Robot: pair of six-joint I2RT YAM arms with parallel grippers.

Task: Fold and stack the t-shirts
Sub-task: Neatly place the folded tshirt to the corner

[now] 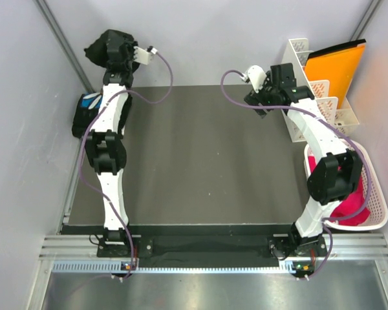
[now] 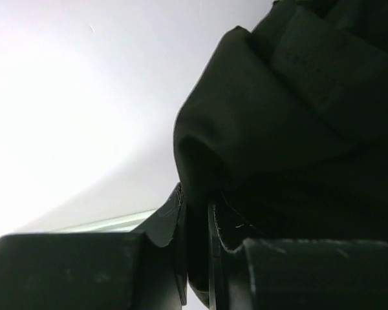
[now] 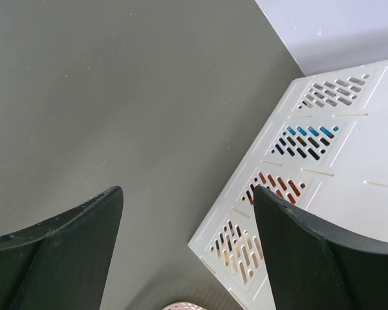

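Observation:
At the back left corner, a bunched black t-shirt (image 1: 107,48) hangs off the table with my left gripper (image 1: 116,57) shut on it. The left wrist view has a fold of this black cloth (image 2: 297,116) pinched between the two fingers of the left gripper (image 2: 195,213), with the pale wall behind. A second black t-shirt (image 1: 85,111) with a blue and white print lies at the left edge of the dark mat (image 1: 200,161), partly behind the left arm. My right gripper (image 1: 260,102) (image 3: 187,219) hovers open over the back right of the mat, with nothing between its fingers.
A white slotted rack (image 1: 313,90) (image 3: 323,168) holding an orange folder (image 1: 336,68) stands at the back right, close to the right gripper. A white basket (image 1: 377,216) with pink cloth sits at the right edge. Pale walls enclose the left, back and right.

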